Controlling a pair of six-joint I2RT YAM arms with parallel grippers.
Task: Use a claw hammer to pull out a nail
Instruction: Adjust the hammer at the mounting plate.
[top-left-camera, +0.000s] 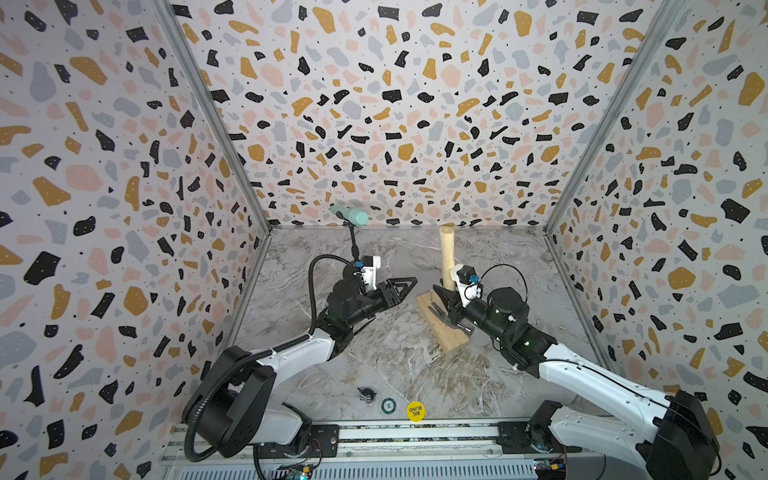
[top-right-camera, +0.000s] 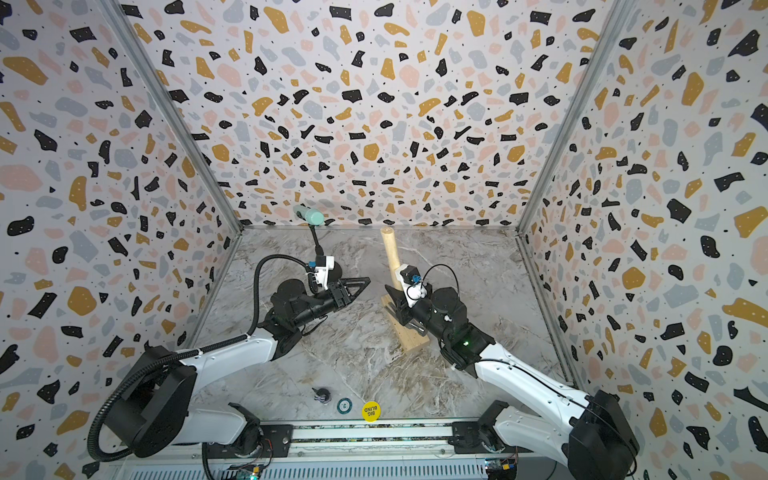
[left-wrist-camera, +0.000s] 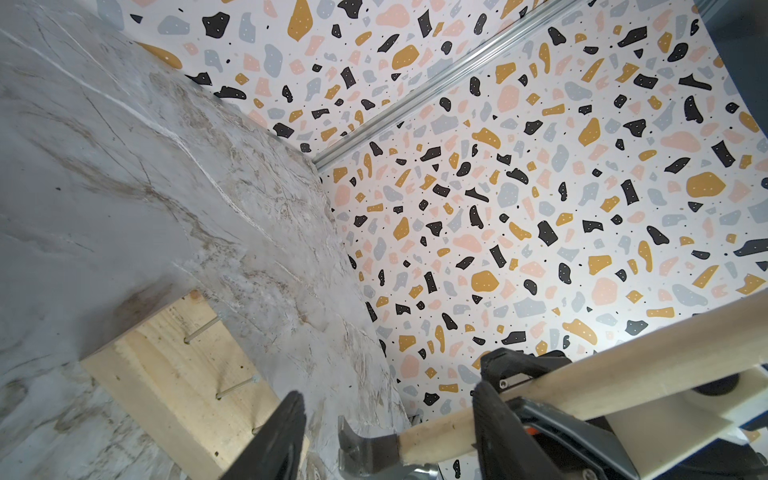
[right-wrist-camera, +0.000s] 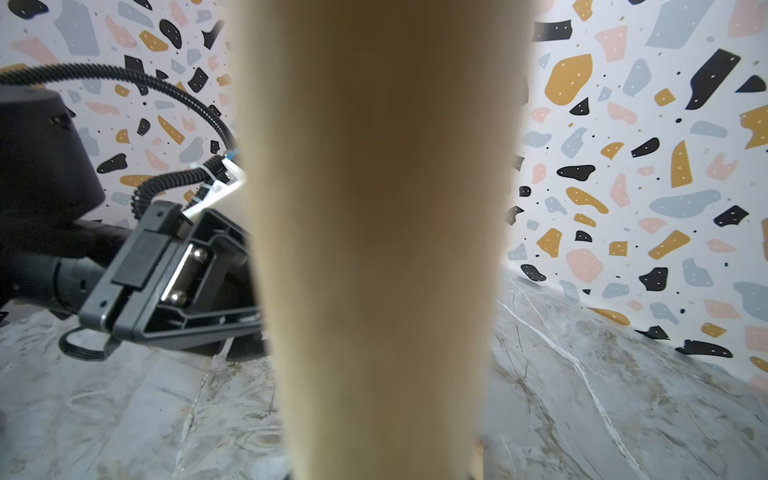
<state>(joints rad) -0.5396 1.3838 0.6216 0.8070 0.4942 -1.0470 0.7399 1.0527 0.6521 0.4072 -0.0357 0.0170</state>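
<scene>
One steel-headed, wooden-handled claw hammer (top-left-camera: 448, 257)

Wood-handled claw hammer (top-left-camera: 447, 249), bare wood block (top-left-camera: 451, 338)

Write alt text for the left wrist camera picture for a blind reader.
The right claw grips a claw hammer by its pale wooden handle, the steel head close to a pale wood block with thin nails sticking out of it. The left claw's open fingers show at the frame's edge, holding nothing, above a marbled table with speckled walls behind.
</scene>
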